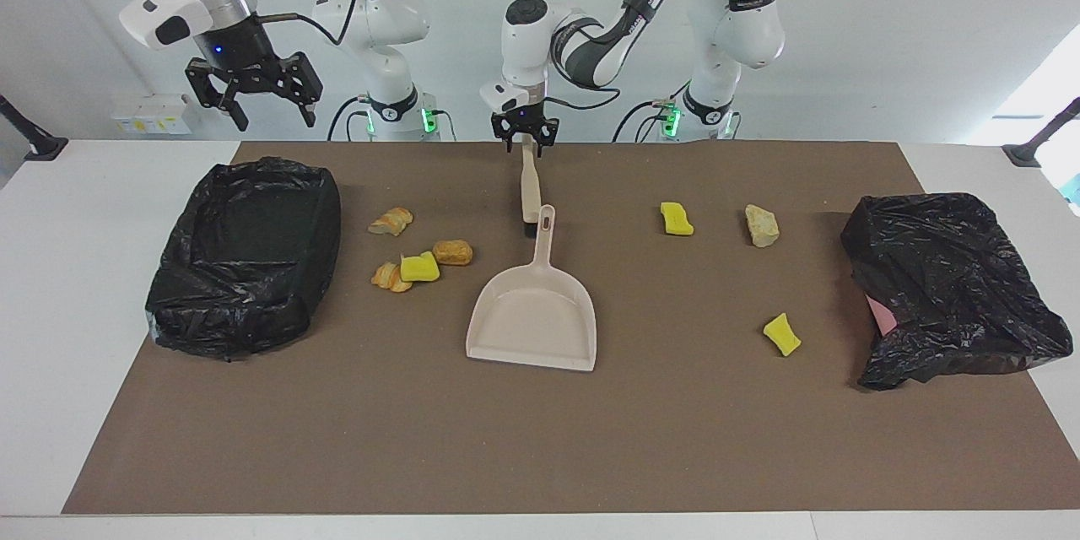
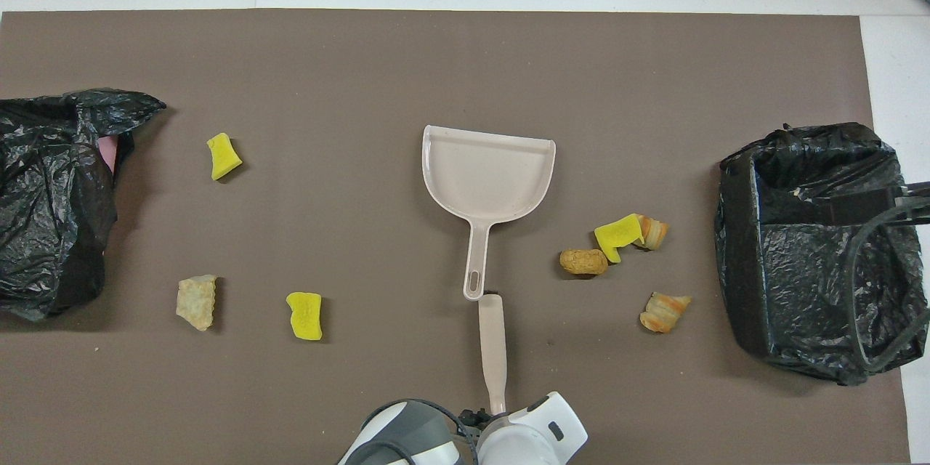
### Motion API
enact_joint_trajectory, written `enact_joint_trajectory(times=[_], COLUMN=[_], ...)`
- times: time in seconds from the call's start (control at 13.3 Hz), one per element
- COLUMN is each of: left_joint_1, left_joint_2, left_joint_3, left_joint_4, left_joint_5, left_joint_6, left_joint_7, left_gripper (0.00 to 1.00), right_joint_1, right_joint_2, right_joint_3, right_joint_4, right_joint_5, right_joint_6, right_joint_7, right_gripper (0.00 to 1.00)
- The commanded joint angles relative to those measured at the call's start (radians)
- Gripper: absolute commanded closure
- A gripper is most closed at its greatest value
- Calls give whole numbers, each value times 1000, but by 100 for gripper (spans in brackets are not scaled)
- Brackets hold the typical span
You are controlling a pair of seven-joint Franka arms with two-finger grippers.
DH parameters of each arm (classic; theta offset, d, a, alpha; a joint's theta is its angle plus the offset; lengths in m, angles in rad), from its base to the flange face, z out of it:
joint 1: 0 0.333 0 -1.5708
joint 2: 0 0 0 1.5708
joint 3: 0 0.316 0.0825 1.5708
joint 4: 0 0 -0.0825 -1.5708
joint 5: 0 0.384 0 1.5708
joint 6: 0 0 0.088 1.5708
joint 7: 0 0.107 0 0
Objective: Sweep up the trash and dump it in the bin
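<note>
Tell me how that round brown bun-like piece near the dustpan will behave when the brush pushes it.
The brown bun-like piece looks rounded and smooth, so it may roll or veer rather than slide straight. It is small, probably light, so a gentle push should move it. It touches the yellow sponge piece, which may get dragged along toward the dustpan.
</note>
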Motion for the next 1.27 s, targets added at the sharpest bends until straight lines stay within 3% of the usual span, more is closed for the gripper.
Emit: enact_joint_trajectory(times=[0.0, 0.15, 0.22, 0.3, 0.53, 0.97, 1.2], left_joint_1=[5, 7, 7, 7, 48, 171, 298], left_joint_2=[-21, -19, -21, -19, -11, -119, -151], left_joint_3=[3, 3, 3, 5, 3, 8, 13], left_joint_4=[-20, -22, -22, -22, -22, -10, 24], left_joint_5=[-4, -4, -4, -4, -7, -40, -40], left_joint_6=[-10, -10, -13, -13, -23, -328, -421], left_joint_7=[9, 8, 8, 8, 24, 4, 17], left_gripper=[35, 35, 53, 99, 100, 100, 100], right_joint_1=[-4, -4, -4, -4, -4, -4, -1], right_joint_2=[-22, -23, -22, -22, -23, -23, -23], right_joint_3=[-2, 0, 0, -2, -2, -2, 0], right_joint_4=[-21, -21, -21, -21, -21, -21, -27], right_joint_5=[-9, -9, -9, -9, -9, -9, -7], right_joint_6=[-13, -13, -13, -13, -13, -13, -13], right_joint_7=[-30, -30, -30, -30, -30, -30, -24], right_gripper=[0, 0, 0, 0, 0, 0, 0])
